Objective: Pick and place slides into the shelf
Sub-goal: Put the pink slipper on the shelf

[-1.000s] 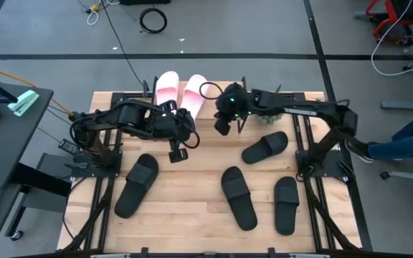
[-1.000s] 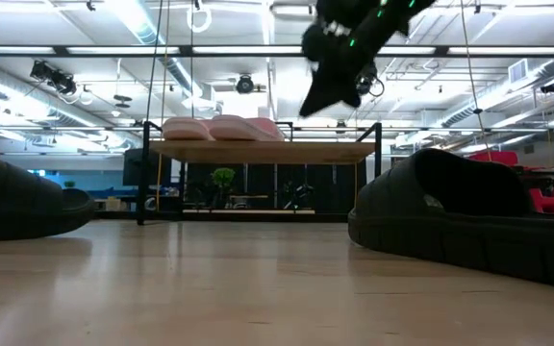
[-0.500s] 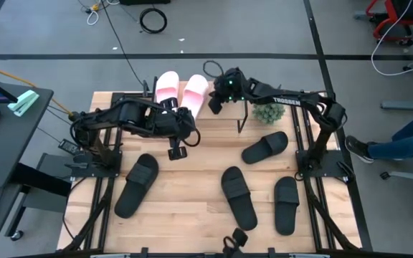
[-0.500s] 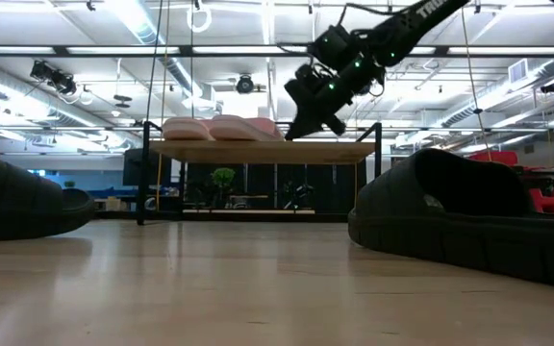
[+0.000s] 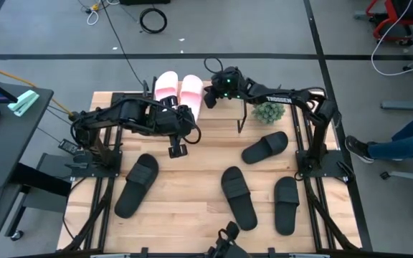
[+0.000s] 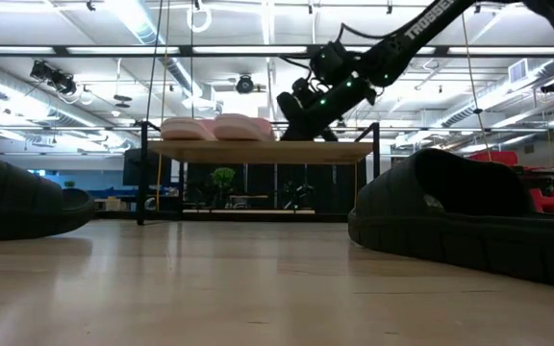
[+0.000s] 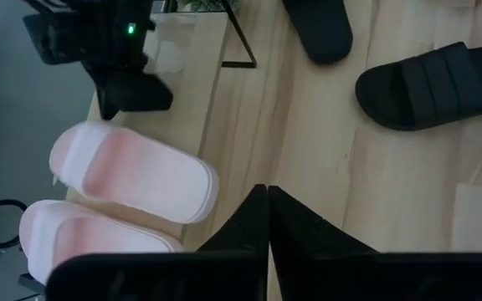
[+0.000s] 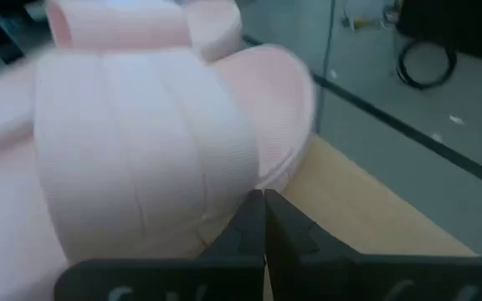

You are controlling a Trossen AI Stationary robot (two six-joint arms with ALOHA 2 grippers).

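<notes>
Slides: two pink slides (image 5: 180, 91) sit side by side on the shelf (image 6: 258, 151); four black slides (image 5: 136, 184) lie on the table (image 5: 185, 215).
Right gripper (image 5: 211, 98): I see it closed and empty, tips against the nearer pink slide's edge.
Left gripper (image 5: 176, 147): hovering over the table, fingers together, empty.
Handling: I judge them light, soft foam; I'd pinch the wide strap.
Hidden: shelf board mostly covered from above; exact contact point unclear.
</notes>
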